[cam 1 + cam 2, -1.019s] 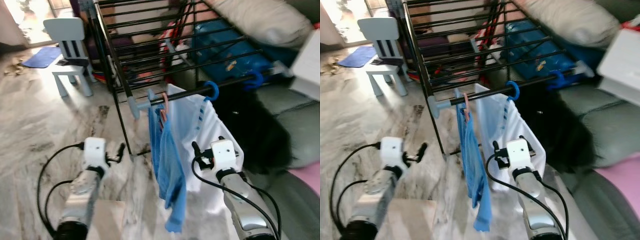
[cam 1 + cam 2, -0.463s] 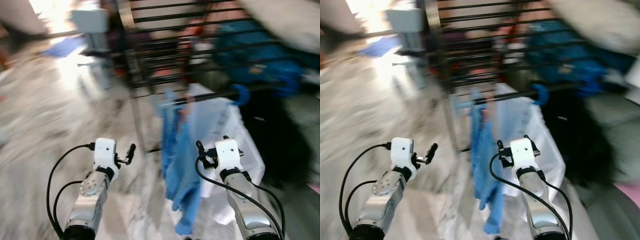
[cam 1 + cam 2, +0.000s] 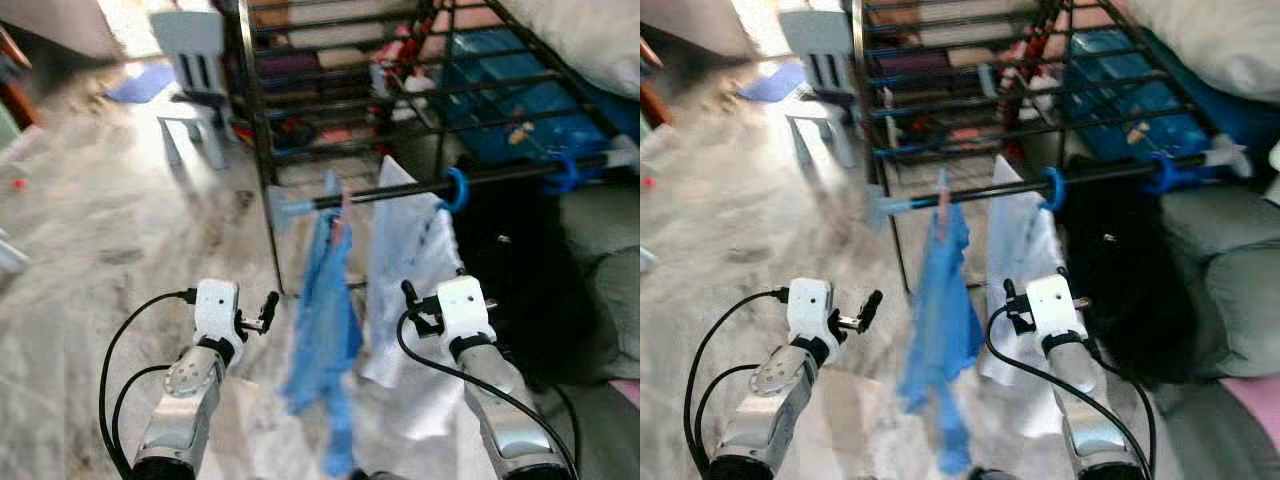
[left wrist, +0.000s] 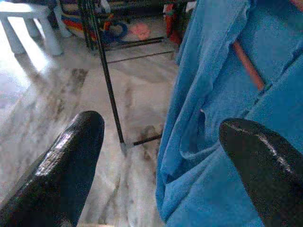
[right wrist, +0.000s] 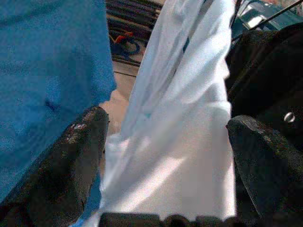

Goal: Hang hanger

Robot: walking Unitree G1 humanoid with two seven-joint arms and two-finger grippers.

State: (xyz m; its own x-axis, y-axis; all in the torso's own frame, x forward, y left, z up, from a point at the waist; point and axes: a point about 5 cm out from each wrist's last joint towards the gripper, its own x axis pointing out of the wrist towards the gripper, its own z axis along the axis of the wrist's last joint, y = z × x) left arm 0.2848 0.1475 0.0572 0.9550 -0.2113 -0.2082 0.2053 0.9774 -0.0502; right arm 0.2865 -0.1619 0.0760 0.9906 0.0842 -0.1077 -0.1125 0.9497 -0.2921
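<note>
From the head view we saw the hanger [image 3: 338, 205] with its blue shirt [image 3: 322, 330] already on the rack's rail [image 3: 400, 190], so we judged the hanging done. In the wrist views our left gripper [image 4: 161, 142] and right gripper [image 5: 165, 142] both gaped, empty.

Left end effector [image 4: 161, 137] raised forward, fingers spread, right end effector [image 5: 165, 137] likewise (2 arms level)

Marble floor [image 3: 90, 250], pale blue child's chair [image 3: 195, 60], grey sofa [image 3: 1230, 290]
</note>
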